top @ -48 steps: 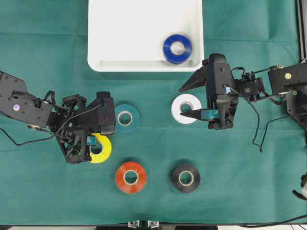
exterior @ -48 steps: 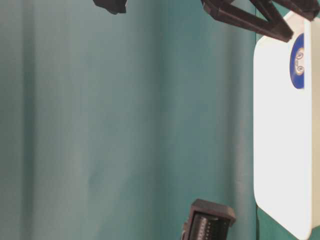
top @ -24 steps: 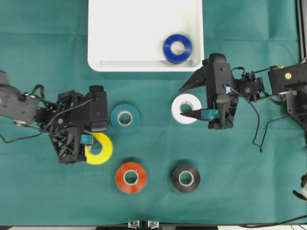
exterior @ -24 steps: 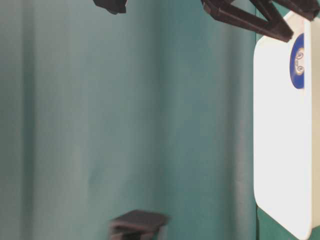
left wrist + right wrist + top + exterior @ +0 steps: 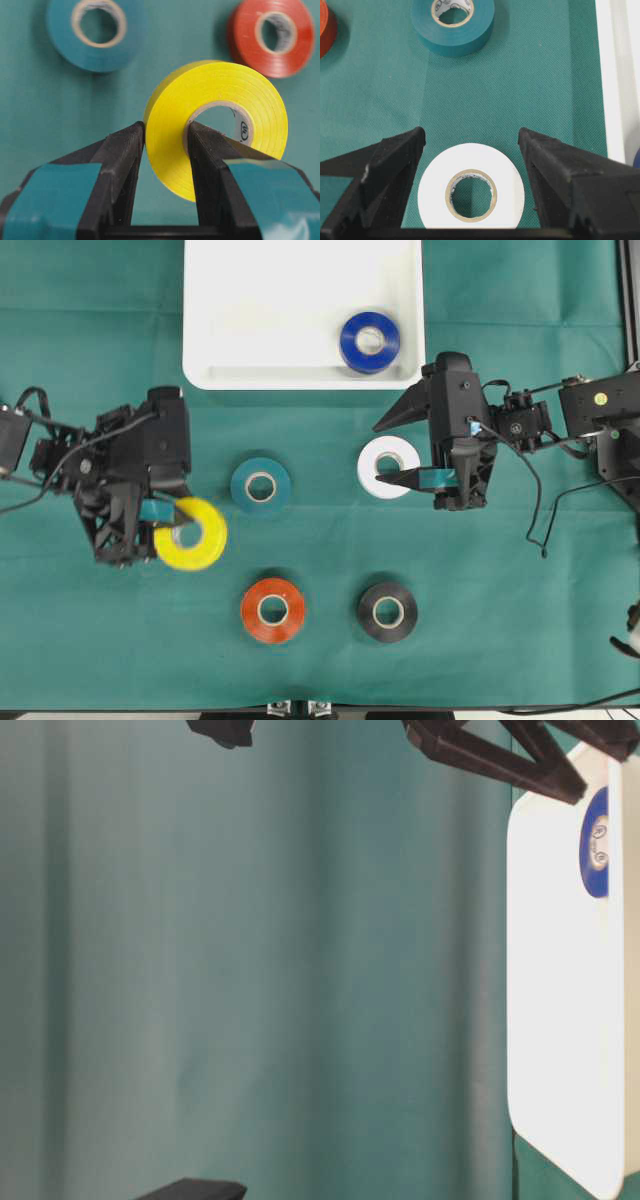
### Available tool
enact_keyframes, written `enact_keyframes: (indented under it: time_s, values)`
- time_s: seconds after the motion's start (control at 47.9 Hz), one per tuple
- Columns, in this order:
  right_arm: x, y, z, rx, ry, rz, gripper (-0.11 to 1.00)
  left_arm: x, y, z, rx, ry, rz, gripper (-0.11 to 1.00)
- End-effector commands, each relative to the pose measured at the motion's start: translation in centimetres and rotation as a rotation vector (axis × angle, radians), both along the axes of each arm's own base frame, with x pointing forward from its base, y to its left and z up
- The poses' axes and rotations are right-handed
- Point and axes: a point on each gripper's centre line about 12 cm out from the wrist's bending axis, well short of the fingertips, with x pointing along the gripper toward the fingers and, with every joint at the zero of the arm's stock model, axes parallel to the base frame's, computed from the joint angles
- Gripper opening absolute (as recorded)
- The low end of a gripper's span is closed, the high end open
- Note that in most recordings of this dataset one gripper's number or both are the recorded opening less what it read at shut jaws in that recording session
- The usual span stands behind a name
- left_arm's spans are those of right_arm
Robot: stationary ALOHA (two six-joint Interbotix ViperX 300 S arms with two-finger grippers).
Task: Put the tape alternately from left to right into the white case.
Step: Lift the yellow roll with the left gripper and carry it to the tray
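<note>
My left gripper [image 5: 172,527] [image 5: 166,129] is shut on the yellow tape [image 5: 192,534] [image 5: 170,125]. One finger is inside its core, the other is on its outer face, and the roll hangs above the green cloth. My right gripper [image 5: 379,454] [image 5: 471,134] stands open, its fingers on either side of the white tape [image 5: 389,452] [image 5: 470,160], which lies flat. The white case [image 5: 290,300] [image 5: 560,980] at the back holds the blue tape [image 5: 350,342] [image 5: 594,870]. On the cloth lie the teal tape [image 5: 243,486] [image 5: 95,57] [image 5: 455,39], the red-orange tape [image 5: 250,610] [image 5: 245,42] and the black tape [image 5: 366,612].
A green cloth covers the table. A dark frame post [image 5: 628,300] runs along the right edge, and a cable [image 5: 540,510] hangs from the right arm. In the table-level view, dark arm parts [image 5: 500,760] cross the top.
My left gripper has carried the yellow tape left and slightly back, away from the teal roll, and has raised it. The right arm and the other rolls have stayed where they were.
</note>
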Motion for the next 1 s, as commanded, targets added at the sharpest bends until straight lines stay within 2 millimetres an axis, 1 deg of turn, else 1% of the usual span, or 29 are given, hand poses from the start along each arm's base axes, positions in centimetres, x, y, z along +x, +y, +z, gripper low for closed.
enact_keyframes:
  time_s: [0.0,0.292,0.522,0.71,0.981]
  values:
    - [0.4,0.2,0.7,0.005,-0.029,0.004,0.81,0.3,1.0,1.1,0.007,-0.041,0.017,-0.02]
    - [0.3,0.2,0.7,0.004,-0.028,0.006,0.81,1.0,5.2,1.3,0.078,-0.056,0.065,-0.02]
    - [0.3,0.2,0.7,0.005,-0.028,0.005,0.81,1.2,9.7,1.3,0.174,-0.062,0.092,-0.02]
    - [0.3,0.2,0.7,0.006,-0.031,0.005,0.81,1.0,12.6,1.4,0.25,-0.078,0.099,-0.02]
    - [0.3,0.2,0.7,0.006,-0.03,0.005,0.81,1.0,15.8,1.9,0.305,-0.161,0.166,-0.02]
